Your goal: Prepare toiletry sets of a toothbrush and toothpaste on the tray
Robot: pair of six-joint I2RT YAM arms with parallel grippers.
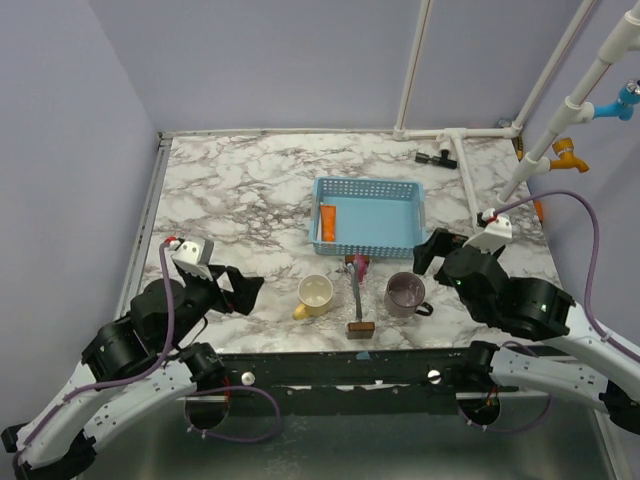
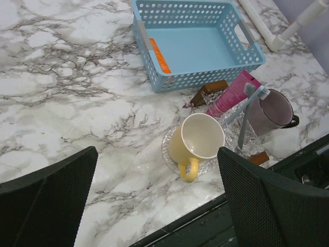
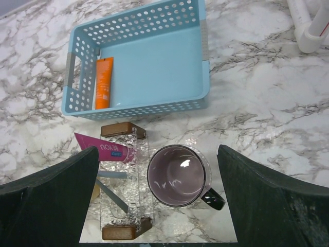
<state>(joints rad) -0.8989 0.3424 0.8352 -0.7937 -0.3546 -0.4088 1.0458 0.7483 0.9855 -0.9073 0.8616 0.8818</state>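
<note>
A clear glass tray [image 3: 138, 170] with wooden ends stands at the table's front middle; it also shows in the top view [image 1: 356, 300]. A pink toothpaste tube [image 3: 103, 149] and two grey toothbrushes [image 2: 245, 110] stand in it. An orange tube [image 3: 103, 82] lies in the blue basket [image 3: 203, 46] behind the tray. My left gripper [image 2: 157, 154] is open and empty, above the table left of a yellow mug [image 2: 198, 141]. My right gripper [image 3: 157, 152] is open and empty, above a purple mug [image 3: 177, 175] right of the tray.
Both mugs stand on clear glass coasters, one on each side of the tray. White pipes [image 1: 470, 165] and a small black fitting [image 1: 436, 157] stand at the back right. The table's dark front edge [image 2: 205, 226] is just below the left gripper.
</note>
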